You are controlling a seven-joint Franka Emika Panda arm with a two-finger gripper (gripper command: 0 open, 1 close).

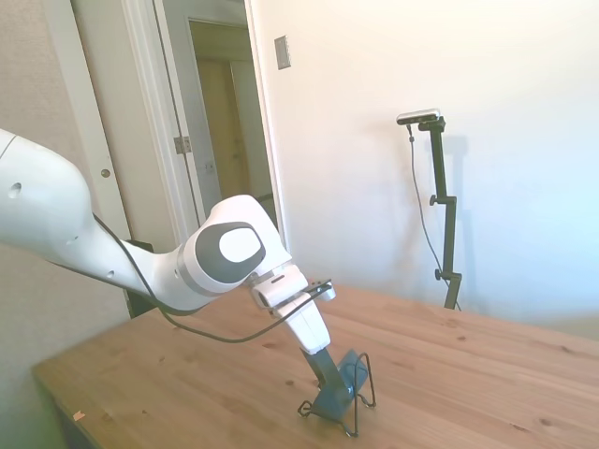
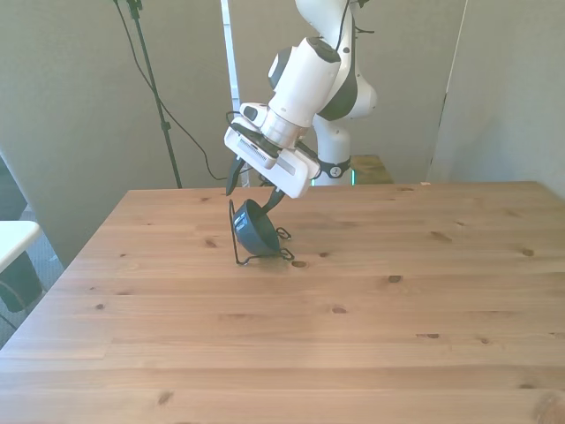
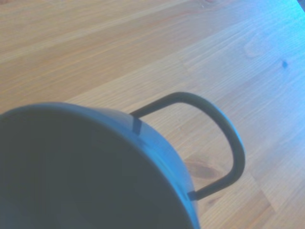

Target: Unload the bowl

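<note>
In the side view, nearest to us is the table, its pale wood running across the lower part of the picture. On it, toward the near edge, stands the rack of thin black wire, and the bowl sits in it on edge — tilted, not flat. The arm slants down to it, and the gripper reaches right down at the bowl. We see its dark fingers at the bowl's rim, but whether they pinch it or stand apart we cannot tell from here. Behind the arm is an open doorway in a light wall.

In the front view, the bowl rests in the rack toward the table's far edge and toward the front view's left. Its hollow faces the front view's right and somewhat upward. The gripper comes down onto its upper rim; one dark finger shows on each side, yet the grip itself is hidden by the wrist, so we leave it open.

In the wrist view, the bowl fills much of the picture — blurred, dark blue, seen from very close. A wire loop of the rack curves out beside its rim, and one thin wire crosses the rim. The wood of the table lies beyond.
</note>
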